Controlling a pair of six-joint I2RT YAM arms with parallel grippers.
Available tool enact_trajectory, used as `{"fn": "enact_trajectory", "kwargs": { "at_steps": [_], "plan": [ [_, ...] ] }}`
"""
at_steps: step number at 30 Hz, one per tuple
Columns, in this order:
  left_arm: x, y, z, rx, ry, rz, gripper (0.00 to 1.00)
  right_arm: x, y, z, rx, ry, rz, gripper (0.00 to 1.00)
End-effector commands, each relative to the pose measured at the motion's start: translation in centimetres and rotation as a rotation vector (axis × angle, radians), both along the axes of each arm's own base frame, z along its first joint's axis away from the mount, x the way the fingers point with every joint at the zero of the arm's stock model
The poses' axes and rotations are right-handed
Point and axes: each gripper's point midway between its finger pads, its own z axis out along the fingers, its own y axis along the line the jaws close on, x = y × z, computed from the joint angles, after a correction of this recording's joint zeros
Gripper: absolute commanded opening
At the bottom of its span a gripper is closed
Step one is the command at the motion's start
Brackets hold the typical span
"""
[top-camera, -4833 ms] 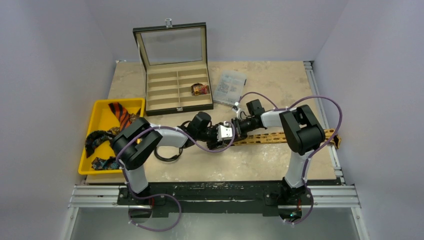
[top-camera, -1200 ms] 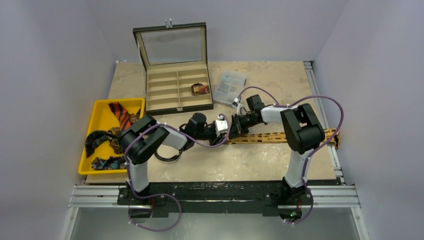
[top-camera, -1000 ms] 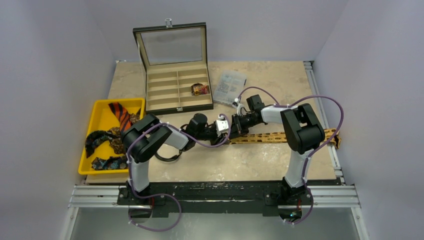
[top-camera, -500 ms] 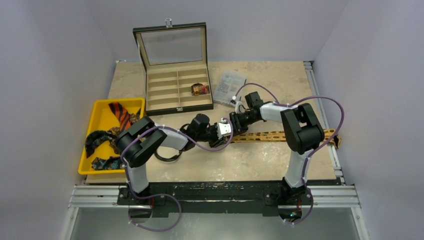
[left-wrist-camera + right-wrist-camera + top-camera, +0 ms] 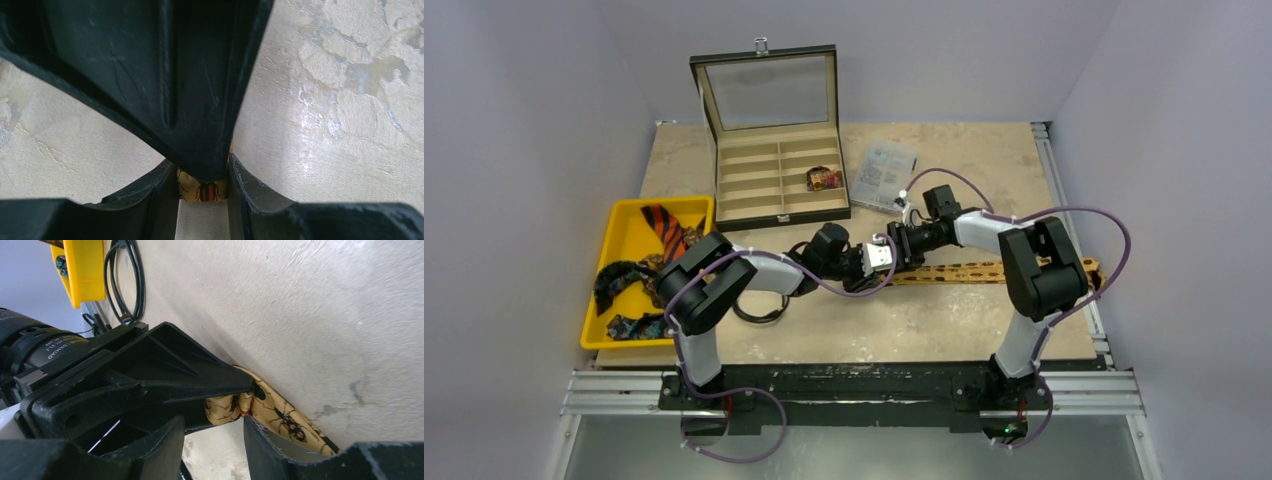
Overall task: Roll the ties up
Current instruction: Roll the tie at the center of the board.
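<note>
Pale lilac walls close in a beige marbled desk. From above, a compartment box with its glass lid raised stands at the far edge, left of middle, with one small rolled tie in a right-hand compartment. A yellow tray sits at the left edge and holds the orange tie with black stripes and darker ties. A printed clear bag lies just right of the box; its print is too small to read. A black cable loop lies under the left forearm. The tan-gold tie stretches from mid-desk to the right edge. Bare desk runs between it and the near edge, and again toward the far right corner. The left claw and right claw meet at the tie's inner end.

Left wrist view: the left claw's fingers are drawn in to a narrow gap, and beetle-patterned fabric fills it — gripped. A black finger of the right claw reaches down to that gap.

Right wrist view: the right claw's fingers stand apart with bare desk between them, clamping nothing. The tie's folded end is tucked at the left claw's tip, and the rest trails off beside the right-hand finger. "DAMIAO" reads on the motor — the finer print is illegible.
</note>
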Motion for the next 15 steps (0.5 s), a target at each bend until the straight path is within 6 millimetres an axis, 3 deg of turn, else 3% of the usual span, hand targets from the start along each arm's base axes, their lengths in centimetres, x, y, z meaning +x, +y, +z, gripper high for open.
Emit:
{"fn": "enact_trajectory", "kwargs": {
  "at_steps": [1,4,8,12,15],
  "plan": [
    [-3.0,4.4,-6.3,0.242,0.149,0.032,0.29,-0.1,1.3,0.2,0.041,0.025,-0.012,0.47],
    [-3.0,4.3,-6.3,0.248,0.144,0.03,0.29,0.5,1.8,0.0,0.038,0.005,-0.016,0.44],
    [-2.8,4.2,-6.3,0.248,0.137,0.033,0.29,0.7,1.9,-0.8,0.019,0.012,-0.008,0.34],
    [-2.8,4.3,-6.3,0.25,0.136,0.034,0.29,0.4,0.9,-2.1,-0.048,0.011,0.008,0.02],
    [-2.7,4.2,-6.2,0.231,0.128,0.037,0.33,0.1,-0.4,-3.4,-0.108,0.023,0.008,0.0]
  ]
}}
